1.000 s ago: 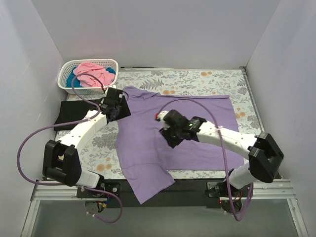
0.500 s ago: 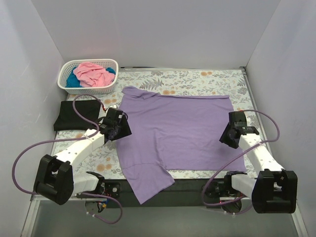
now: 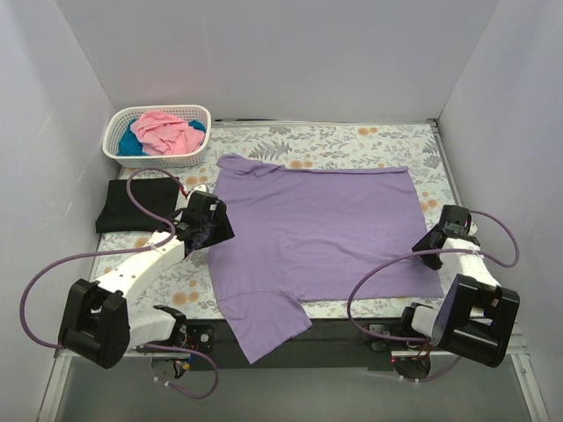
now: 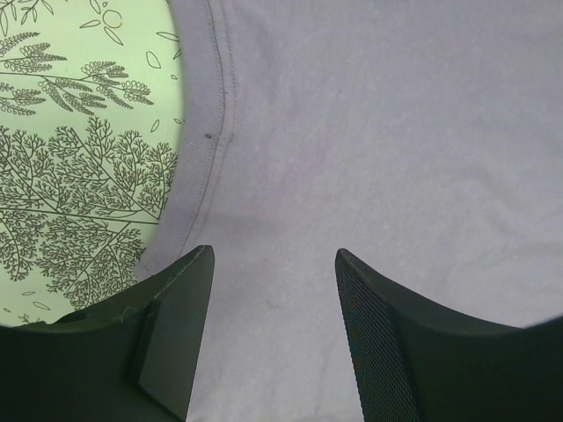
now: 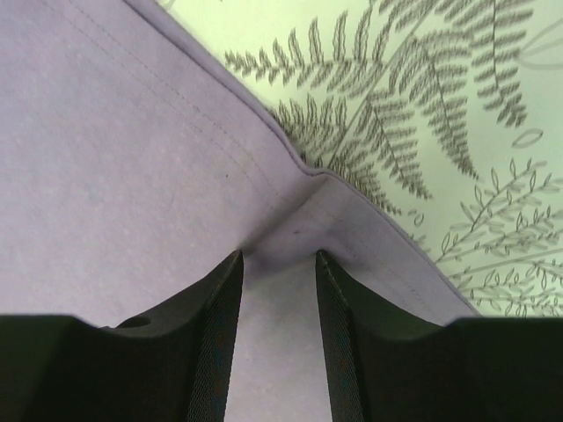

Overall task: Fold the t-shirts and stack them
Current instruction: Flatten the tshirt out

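The lavender t-shirt (image 3: 317,229) lies spread flat on the table, one sleeve hanging over the near edge. My left gripper (image 3: 211,229) is open at its left edge. In the left wrist view the left gripper (image 4: 274,255) has its fingers apart over the lavender fabric (image 4: 369,132) near a seam. My right gripper (image 3: 433,242) is at the shirt's right hem. In the right wrist view the right gripper (image 5: 279,255) is partly open, with the puckered hem (image 5: 308,220) between its tips. The black t-shirt (image 3: 132,204) lies folded at the left. The pink t-shirt (image 3: 167,130) and the teal t-shirt (image 3: 130,142) lie in the basket.
The white lattice basket (image 3: 198,112) stands at the back left corner. The grey-and-orange floral cloth (image 3: 352,141) covers the table under the shirts. White walls close in the left, back and right sides. Purple cables loop from both arms near the front edge.
My right arm has swung from the middle of the lavender shirt out to its right hem. My left gripper has moved a little nearer along the shirt's left edge.
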